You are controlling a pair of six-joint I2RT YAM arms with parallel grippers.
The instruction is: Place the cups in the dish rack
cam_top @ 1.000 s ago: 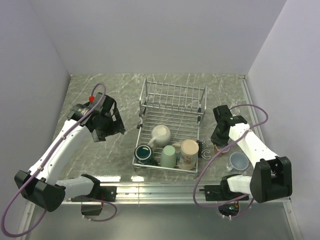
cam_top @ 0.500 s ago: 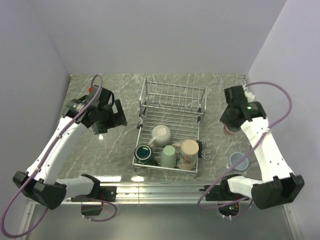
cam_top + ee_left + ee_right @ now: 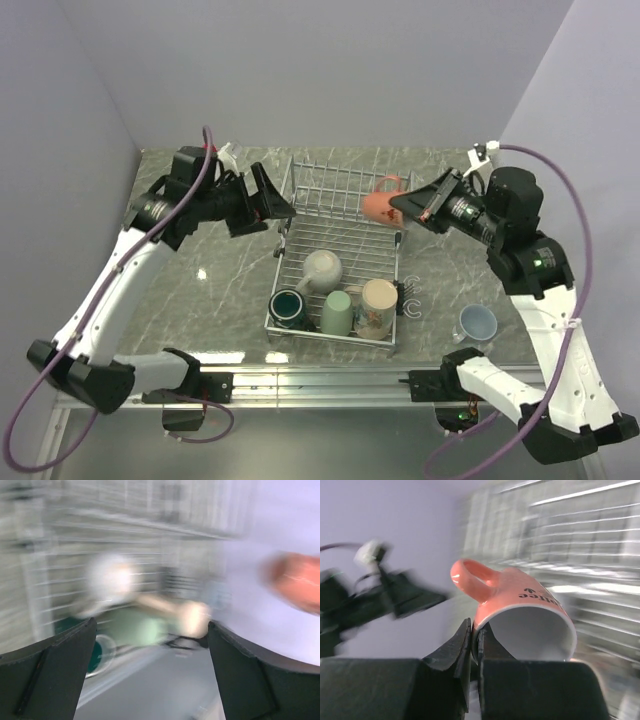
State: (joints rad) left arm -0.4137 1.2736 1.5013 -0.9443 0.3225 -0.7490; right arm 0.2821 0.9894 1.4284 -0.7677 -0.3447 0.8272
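Observation:
The silver wire dish rack (image 3: 345,215) stands mid-table. In it lie the cream-white mug (image 3: 322,269), dark teal mug (image 3: 289,306), light green mug (image 3: 337,313) and tan mug (image 3: 379,306). My right gripper (image 3: 405,212) is shut on the rim of the salmon-red mug (image 3: 381,204) and holds it in the air over the rack's back right; the right wrist view shows the mug (image 3: 520,607) pinched at its wall. The pale blue mug (image 3: 478,322) stands on the table right of the rack. My left gripper (image 3: 275,205) is open and empty, raised at the rack's back left.
The marble table (image 3: 230,290) is walled at the back and both sides. The rack's upright slotted section (image 3: 350,188) stands at the back. A small wire clip (image 3: 412,300) lies right of the rack. The left wrist view is motion-blurred.
My right gripper has lifted the salmon-red mug from the table at the right and swung it left over the rack. My left arm has risen and moved right towards the rack.

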